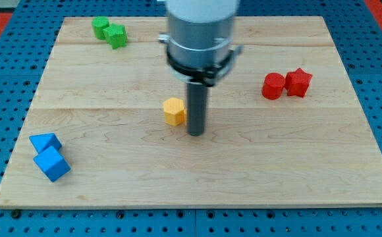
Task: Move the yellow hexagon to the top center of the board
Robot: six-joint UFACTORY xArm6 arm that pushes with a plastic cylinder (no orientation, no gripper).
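Note:
The yellow hexagon (174, 111) lies near the middle of the wooden board (296, 164), slightly left of centre. My tip (195, 133) rests on the board just to the right of the hexagon and a little below it, close to its right side. The rod rises from the tip into the grey arm body at the view's top centre, which hides part of the board's top middle.
Two green blocks (109, 31) sit at the top left. A red cylinder (273, 86) and a red star-like block (298, 81) sit at the right. Two blue blocks (49, 157) sit at the bottom left. A blue pegboard surrounds the board.

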